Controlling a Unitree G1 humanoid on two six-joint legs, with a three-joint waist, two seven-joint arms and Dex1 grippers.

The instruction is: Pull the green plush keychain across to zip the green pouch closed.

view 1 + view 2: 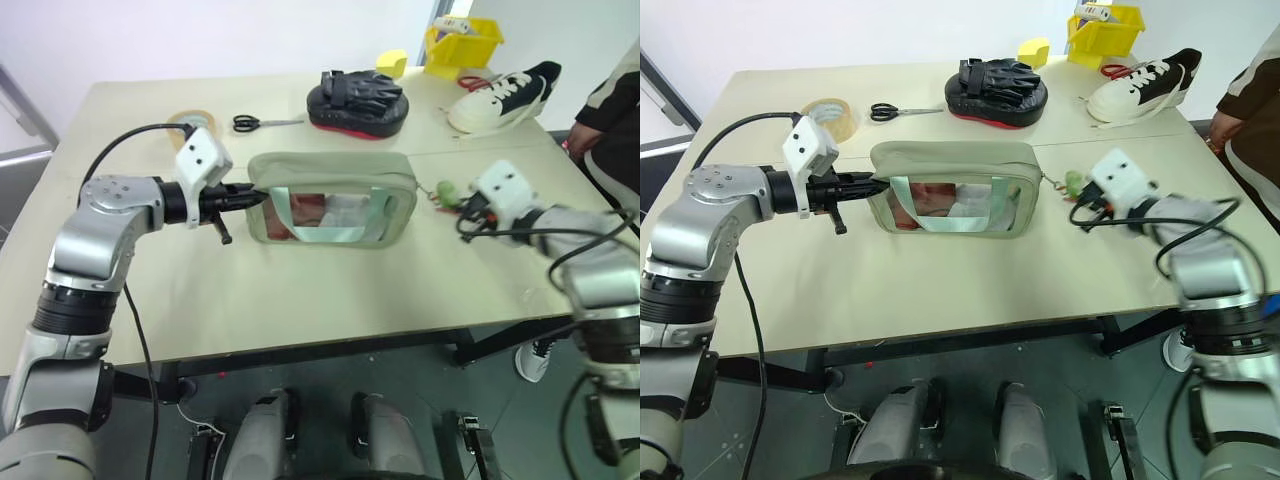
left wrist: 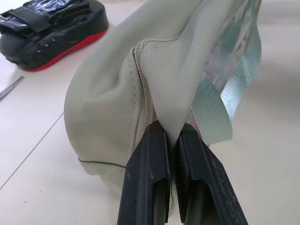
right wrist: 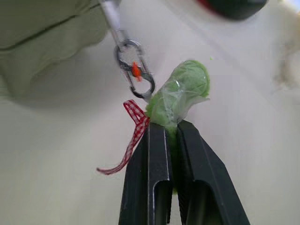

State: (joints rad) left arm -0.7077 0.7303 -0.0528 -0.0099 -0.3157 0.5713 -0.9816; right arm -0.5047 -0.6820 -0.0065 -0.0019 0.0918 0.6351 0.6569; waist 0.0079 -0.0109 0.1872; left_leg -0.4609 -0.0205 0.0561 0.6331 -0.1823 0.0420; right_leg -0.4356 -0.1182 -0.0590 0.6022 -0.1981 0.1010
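The right gripper (image 3: 171, 133) has its fingers (image 3: 150, 168) pressed together on the near end of the green plush keychain (image 3: 180, 93), which sticks out past the tips – a small, fuzzy lime tag that looks partly wrapped in clear film. It should squash easily and weigh next to nothing, so the grip has to be firm and low on the plush; the film may make it slippery. A metal clip (image 3: 135, 72) and a short chain link the tag to the zipper, with a red checked ribbon (image 3: 131, 138) trailing beside it. Pulling on the plush pulls through that chain, so any slack must be taken up before the slider answers.

The left gripper (image 2: 171, 140) has its fingers (image 2: 147, 173) closed on a fold of fabric at the left end of the green pouch (image 1: 330, 198), just beside the zipper seam. The cloth is soft and bunches under the pinch – a hold that braces the pouch but will let it stretch and tilt if the pull is hard.

The pouch stands on the tabletop (image 1: 300, 300) about mid-way across, its clear window facing near, with the keychain just off its right end. From the head views the zip appears largely drawn across already, though I cannot tell whether it is fully shut.

Farther back lie a black padded glove (image 1: 357, 100), scissors (image 1: 262, 123), a tape roll (image 1: 192, 122), a sneaker (image 1: 505, 93) and a yellow bin (image 1: 462, 45). A person's sleeve (image 1: 610, 100) shows at the far right.
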